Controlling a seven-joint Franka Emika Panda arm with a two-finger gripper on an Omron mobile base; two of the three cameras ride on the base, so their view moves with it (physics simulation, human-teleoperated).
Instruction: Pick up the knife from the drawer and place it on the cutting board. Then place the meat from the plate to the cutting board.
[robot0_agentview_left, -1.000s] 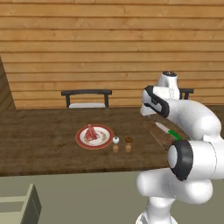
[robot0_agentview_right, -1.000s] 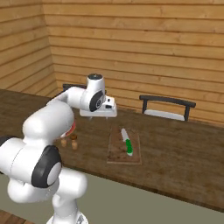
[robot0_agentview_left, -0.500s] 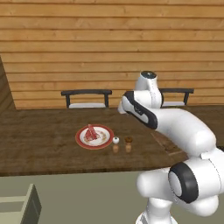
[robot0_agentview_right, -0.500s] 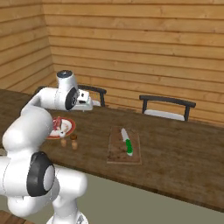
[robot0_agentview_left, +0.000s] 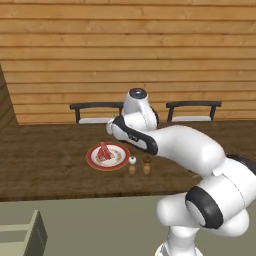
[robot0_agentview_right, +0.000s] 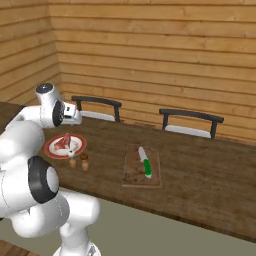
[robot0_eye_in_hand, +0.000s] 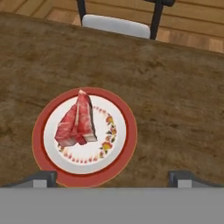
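Matt rough-grained wood table (robot0_eye_in_hand: 175, 87), glossy ceramic-looking plate (robot0_eye_in_hand: 124, 131), wooden cutting board (robot0_agentview_right: 134, 172).

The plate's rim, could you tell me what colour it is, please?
Red, around the white plate with small floral marks; the hand view shows it best.

The white Franka arm with dark joints (robot0_agentview_left: 200, 165) rises from the base, bends at a dark elbow joint and reaches forward and to the robot's left, its white wrist with a dark cap held high. The two-finger gripper (robot0_eye_in_hand: 112, 177) points downward, and in the hand view its two small dark fingertips (robot0_eye_in_hand: 41, 177) stand far apart, nothing between them. In the right base view the same arm (robot0_agentview_right: 30, 135) curls up to the white hand at upper left.
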